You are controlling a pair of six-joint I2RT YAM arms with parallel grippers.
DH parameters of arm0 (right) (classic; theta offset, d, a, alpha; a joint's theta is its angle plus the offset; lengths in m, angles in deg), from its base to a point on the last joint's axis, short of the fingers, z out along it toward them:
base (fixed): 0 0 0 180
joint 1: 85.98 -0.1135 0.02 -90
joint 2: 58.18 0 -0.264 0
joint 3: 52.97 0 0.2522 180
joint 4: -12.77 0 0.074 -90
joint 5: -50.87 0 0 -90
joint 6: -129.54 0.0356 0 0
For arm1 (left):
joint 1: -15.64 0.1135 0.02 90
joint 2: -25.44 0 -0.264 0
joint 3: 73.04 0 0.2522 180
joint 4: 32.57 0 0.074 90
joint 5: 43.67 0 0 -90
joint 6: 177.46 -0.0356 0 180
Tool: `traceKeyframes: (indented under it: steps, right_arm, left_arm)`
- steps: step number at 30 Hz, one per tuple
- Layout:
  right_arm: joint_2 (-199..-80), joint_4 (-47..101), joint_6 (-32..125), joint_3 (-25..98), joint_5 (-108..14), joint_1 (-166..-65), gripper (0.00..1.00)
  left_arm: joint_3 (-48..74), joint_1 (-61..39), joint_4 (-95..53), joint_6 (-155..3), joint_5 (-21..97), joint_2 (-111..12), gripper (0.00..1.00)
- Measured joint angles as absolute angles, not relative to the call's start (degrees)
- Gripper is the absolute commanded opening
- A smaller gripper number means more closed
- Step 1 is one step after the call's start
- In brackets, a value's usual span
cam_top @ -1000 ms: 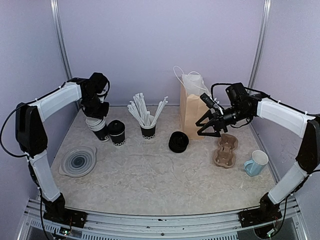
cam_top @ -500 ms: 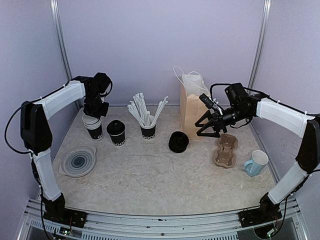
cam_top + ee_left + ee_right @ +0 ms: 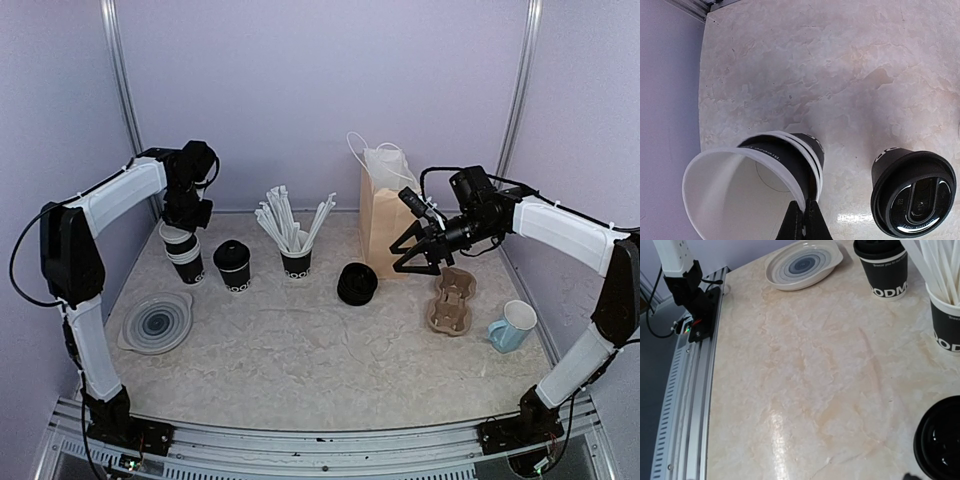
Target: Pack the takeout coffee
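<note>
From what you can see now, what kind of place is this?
Likely a mock coffee counter in a robot test booth: a lidded takeout coffee, a cup of straws and a paper bag.

Tabletop (image 3: 840, 75): marble-look, smooth, slight sheen. Takeout coffee (image 3: 913, 199): matt black paper wall, glossy plastic lid. Cup stack (image 3: 740, 200): matt paper. Bag (image 3: 380, 215), 1 o'clock: matt brown paper. Carrier (image 3: 450, 300): rough pulp.

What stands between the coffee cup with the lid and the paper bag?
The cup of straws and a stack of black lids stand between the takeout coffee and the paper bag. Lifting the coffee high would likely clear both.
</note>
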State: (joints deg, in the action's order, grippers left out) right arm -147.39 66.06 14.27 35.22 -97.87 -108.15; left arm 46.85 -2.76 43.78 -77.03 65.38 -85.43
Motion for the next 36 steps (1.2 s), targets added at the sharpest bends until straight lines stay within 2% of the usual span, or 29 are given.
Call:
traceKeyframes:
  steps: [12,21,25,31,36]
  right_arm:
    - [-147.39,66.06,14.27,35.22,-97.87,-108.17,0.87]
    - [-147.39,67.07,13.85,36.38,-97.8,-108.17,0.88]
    - [-147.39,67.4,13.46,37.43,-96.99,-108.17,0.9]
    - [-147.39,67.0,12.32,36.69,-91.29,-108.2,0.86]
    - [-147.39,66.89,9.72,35.09,-84.78,-108.22,0.77]
  left_arm:
    - [47.4,-2.8,45.07,-76.57,63.67,-84.67,0.0]
    - [58.26,-8.5,53.26,-71.8,67.5,-79.14,0.0]
    - [62.09,-15.56,54.11,-71.0,67.63,-74.04,0.0]
    - [64.51,-34.1,52.19,-74.97,63.91,-69.65,0.0]
    - [54.85,-49.11,48.37,-82.36,60.09,-67.92,0.0]
